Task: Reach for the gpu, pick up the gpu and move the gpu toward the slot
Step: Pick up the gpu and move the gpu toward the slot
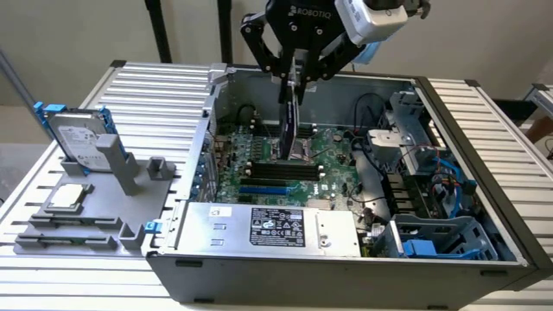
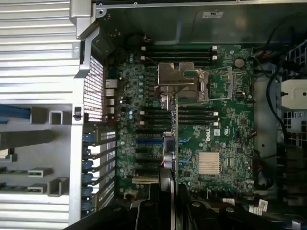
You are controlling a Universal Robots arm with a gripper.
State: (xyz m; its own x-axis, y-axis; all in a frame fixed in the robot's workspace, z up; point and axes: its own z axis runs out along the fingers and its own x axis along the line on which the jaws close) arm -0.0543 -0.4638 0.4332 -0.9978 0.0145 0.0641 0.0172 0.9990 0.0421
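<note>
Exterior view, from its left to its right. A silver hard drive with blue rails (image 1: pixel 78 137) stands upright in a grey fixture (image 1: pixel 95 207) on the slatted metal table (image 1: pixel 155 91). Just in front of it, on the same fixture, lies a small square silver chip (image 1: pixel 69 196). To the exterior view's right of the fixture sits the open computer case (image 1: pixel 346 259), with the labelled power supply (image 1: pixel 272 228) along its near side and the green motherboard (image 1: pixel 324 162) behind that. In the case's near corner at the exterior view's right are grey drive cages with blue clips (image 1: pixel 441 236).

Above the motherboard hangs the black gripper (image 1: pixel 292 84). Its jaws are closed on the upper edge of the gpu (image 1: pixel 291 123), which hangs vertically, edge-on and dark, with its lower end over the middle of the board, near the black memory slots (image 1: pixel 281 170). Whether the lower end touches the board cannot be told.

Wrist view. The gpu (image 2: pixel 169 143) appears as a thin line running out from between the fingers (image 2: pixel 144 211), with its silver metal part over the centre of the motherboard (image 2: pixel 220 120). It hangs above the black slots (image 2: pixel 156 117), beside the heatsink (image 2: pixel 209 163), and 1 perforated rear panel (image 2: pixel 94 91) of the case stands off to its side.
</note>
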